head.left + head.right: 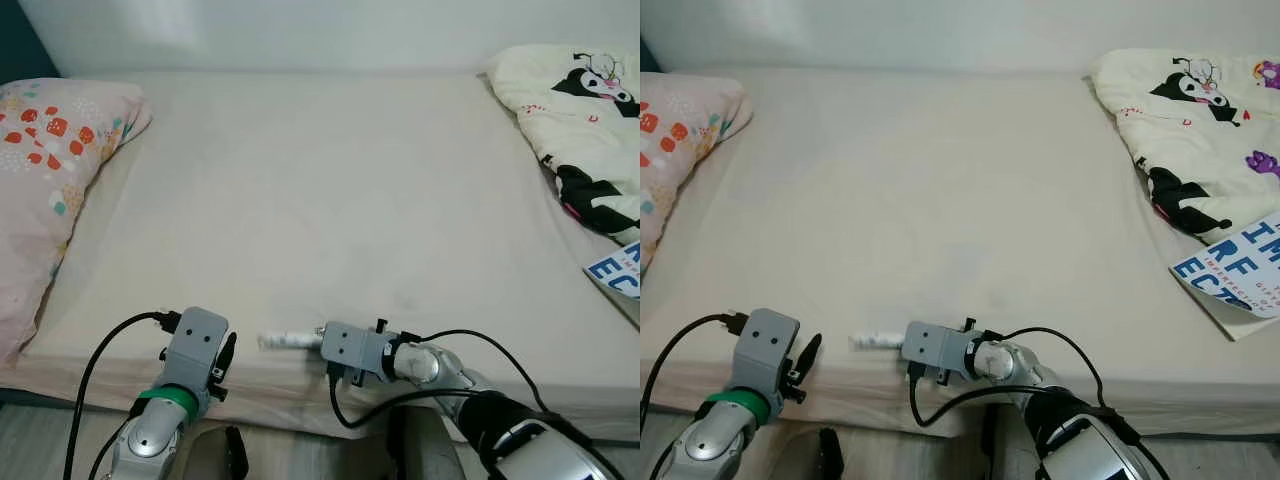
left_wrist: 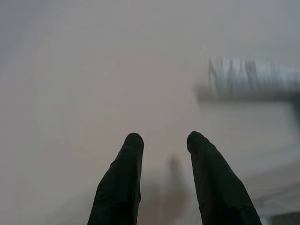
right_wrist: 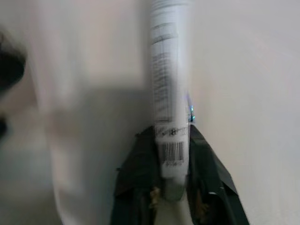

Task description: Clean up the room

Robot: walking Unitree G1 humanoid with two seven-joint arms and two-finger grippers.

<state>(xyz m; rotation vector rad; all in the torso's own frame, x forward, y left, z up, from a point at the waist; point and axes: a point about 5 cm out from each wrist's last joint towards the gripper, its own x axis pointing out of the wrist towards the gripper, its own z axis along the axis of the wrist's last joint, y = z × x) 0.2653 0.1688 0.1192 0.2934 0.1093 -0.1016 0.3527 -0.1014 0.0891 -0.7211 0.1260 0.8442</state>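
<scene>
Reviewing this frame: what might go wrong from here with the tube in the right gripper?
The right gripper pinches the white tube only at its end, so most of its length sticks out and it may pivot or slip free. It hangs near the bed edge, beside the open left gripper, so a drop could reach the floor.

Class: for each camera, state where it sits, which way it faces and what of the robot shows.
Eye views: head, looking down at the bed; both arms show.
Left wrist: over the sheet; left gripper open.
Right wrist: along the right gripper, shut on the tube.
Shared: the tube.
</scene>
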